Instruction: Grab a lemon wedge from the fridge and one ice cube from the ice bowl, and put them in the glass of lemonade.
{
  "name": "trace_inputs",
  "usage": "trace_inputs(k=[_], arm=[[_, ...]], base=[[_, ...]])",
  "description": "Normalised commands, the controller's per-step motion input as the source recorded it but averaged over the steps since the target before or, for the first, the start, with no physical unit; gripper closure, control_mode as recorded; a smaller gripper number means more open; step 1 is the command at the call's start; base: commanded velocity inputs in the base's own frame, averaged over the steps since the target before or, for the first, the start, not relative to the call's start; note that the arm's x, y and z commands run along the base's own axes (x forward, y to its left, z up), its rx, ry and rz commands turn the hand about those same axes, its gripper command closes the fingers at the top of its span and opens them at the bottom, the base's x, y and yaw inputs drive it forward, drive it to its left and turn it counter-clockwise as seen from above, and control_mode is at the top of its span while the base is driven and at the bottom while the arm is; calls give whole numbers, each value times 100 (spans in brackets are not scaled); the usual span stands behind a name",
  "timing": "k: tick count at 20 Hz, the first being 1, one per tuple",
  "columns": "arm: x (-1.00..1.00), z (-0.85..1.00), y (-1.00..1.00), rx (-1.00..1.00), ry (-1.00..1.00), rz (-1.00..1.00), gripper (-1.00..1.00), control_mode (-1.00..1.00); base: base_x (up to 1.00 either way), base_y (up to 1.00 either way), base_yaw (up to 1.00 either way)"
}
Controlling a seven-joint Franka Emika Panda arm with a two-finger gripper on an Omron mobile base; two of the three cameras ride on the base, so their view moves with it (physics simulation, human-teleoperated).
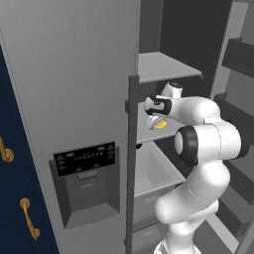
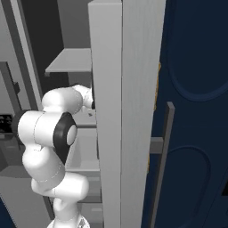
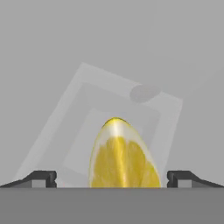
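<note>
My claw point(image 3: 112, 178) is spread wide, fingers point(image 3: 40, 178) either side of the lemon wedge point(image 3: 122, 157) on the fridge point(image 1: 74, 74) shelf, seemingly not touching; its lower part is cut off.

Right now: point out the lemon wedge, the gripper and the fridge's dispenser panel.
lemon wedge point(image 3: 121, 159): hand view, on its cut yellow face.
gripper point(image 3: 111, 178): hand view, midway between the open fingertips.
dispenser panel point(image 1: 85, 158): left base view, on its black control strip.
</note>
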Motion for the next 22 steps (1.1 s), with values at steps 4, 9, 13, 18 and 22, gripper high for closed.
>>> trace_inputs(k=[4,9,13,18,22], arm=[[0,-21,4,0,4,0,100,-100],[-2,-4,5,0,5,0,100,-100],[-17,0,0,0,0,0,100,-100],[-77,1,9,0,-14,-10,100,-100],[-99,19,33,0,-12,-18,100,-100]], base=[[0,0,0],[0,0,0],[0,0,0],[0,0,0],[0,0,0]])
